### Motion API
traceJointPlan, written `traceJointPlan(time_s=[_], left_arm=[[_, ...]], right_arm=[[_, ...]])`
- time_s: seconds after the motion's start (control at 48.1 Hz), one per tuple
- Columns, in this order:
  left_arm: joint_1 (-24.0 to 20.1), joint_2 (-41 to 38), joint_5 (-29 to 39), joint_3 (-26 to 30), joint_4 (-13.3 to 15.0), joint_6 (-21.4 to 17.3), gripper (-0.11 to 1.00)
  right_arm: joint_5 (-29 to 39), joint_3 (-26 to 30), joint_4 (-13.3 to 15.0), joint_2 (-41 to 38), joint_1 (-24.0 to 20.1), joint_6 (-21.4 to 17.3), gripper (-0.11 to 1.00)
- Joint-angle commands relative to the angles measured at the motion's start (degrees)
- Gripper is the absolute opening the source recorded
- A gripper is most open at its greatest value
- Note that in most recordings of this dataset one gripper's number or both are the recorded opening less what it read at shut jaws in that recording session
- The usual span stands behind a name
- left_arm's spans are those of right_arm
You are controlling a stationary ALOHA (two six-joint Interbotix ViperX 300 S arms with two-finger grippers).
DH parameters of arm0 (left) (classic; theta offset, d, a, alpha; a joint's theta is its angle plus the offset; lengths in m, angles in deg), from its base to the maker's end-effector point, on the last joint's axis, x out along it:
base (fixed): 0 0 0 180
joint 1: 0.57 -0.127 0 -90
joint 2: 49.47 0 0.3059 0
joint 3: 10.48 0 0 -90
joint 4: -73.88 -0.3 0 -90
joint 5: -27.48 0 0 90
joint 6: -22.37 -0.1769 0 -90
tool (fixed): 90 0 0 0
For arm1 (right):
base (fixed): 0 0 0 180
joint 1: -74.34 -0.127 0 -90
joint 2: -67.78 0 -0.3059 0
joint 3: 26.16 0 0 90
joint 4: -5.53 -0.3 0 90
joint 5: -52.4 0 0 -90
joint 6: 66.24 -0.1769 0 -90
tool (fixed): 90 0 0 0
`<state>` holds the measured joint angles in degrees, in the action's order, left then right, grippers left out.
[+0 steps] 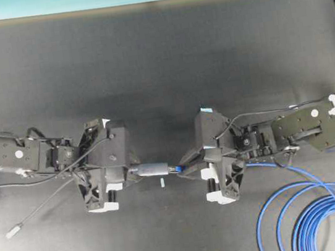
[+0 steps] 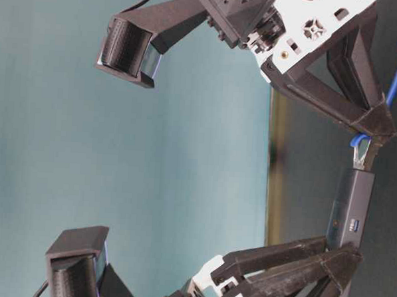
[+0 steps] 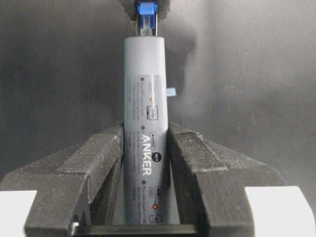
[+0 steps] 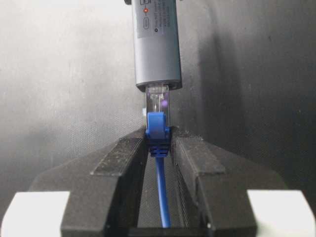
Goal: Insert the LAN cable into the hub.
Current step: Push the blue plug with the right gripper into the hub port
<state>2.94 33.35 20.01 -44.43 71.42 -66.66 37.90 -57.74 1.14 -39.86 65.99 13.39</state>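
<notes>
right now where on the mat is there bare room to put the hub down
The widest bare patch is the black mat between both arms and the teal wall. A smaller one lies below the hub, between the grey cord's plug and the LAN cable coils. The middle band is crowded: left gripper, right gripper.

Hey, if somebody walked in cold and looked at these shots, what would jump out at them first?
Mid-table, two grippers meet nose to nose: the left gripper clamps the grey hub, the right gripper pinches the LAN cable just behind its clear plug. The plug's tip sits at the hub's end port, not fully in. The rest of the cable coils bright blue at the lower right.
</notes>
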Motion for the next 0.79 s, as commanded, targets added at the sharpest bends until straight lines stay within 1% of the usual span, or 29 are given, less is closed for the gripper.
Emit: traceJointPlan(time_s=[0.0,0.083,0.166,0.374,0.624,0.77], left_arm=[[0.18,0.18,-0.35,1.58,-0.18,-0.18,0.28],[0.53,-0.09,-0.18,1.76,-0.18,-0.7,0.28],[0.7,-0.26,1.41,2.29,-0.18,-0.97,0.28],[0.7,-1.49,5.45,4.66,-0.18,-1.76,0.28],[0.79,-3.52,13.89,10.2,-0.18,-5.1,0.28],[0.7,-4.48,14.15,11.69,-0.18,-5.54,0.28]], right_arm=[[-0.35,1.49,-0.09,0.09,0.35,0.09,0.15],[-0.26,1.49,-0.09,0.09,0.44,0.09,0.15],[0.26,1.58,-0.09,0.09,0.44,0.09,0.15],[3.69,1.93,0.09,0.0,0.44,0.09,0.15],[6.77,3.25,1.23,-0.62,0.26,0.26,0.15],[6.59,3.87,1.32,-0.88,0.35,0.53,0.15]])
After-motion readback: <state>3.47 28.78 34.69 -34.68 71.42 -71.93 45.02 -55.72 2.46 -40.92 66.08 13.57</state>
